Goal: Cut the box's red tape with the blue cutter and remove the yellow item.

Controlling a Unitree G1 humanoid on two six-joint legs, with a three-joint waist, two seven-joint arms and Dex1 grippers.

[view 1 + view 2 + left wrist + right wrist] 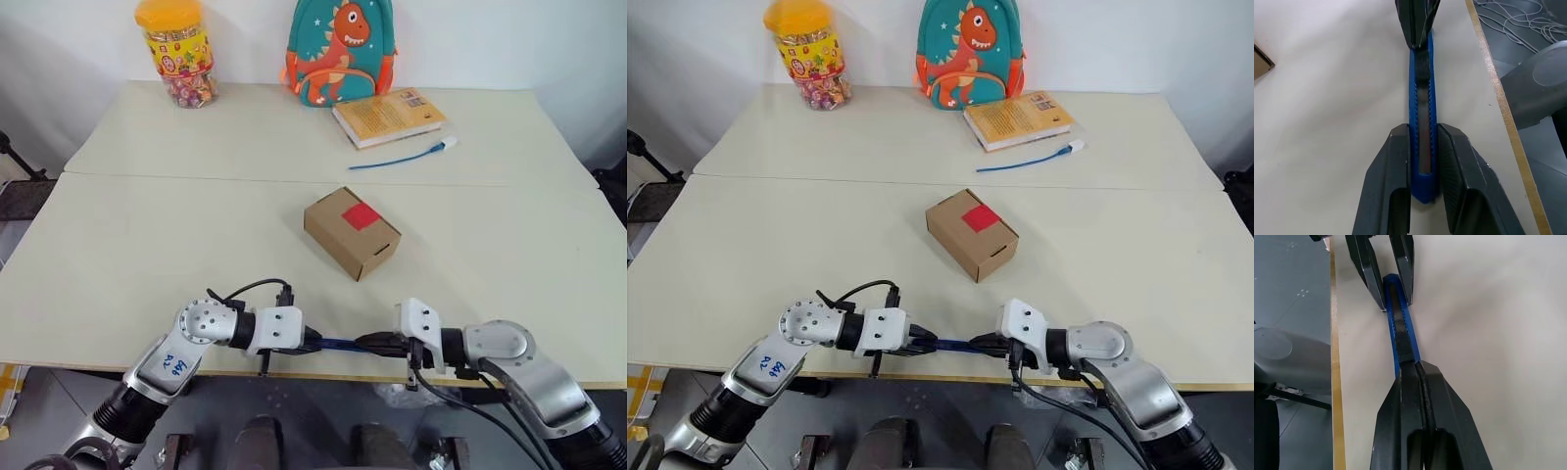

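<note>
I have the blue cutter gripped by both the left pincer and right pincer at the surface's near edge; the red tape is uncut, the box sealed.

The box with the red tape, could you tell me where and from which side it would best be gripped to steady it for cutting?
Probably across its two long side walls, coming from above at the end clear of the red tape. The box lies flat and skewed on the table, so the end effector should turn to match, leaving the taped seam exposed.
</note>
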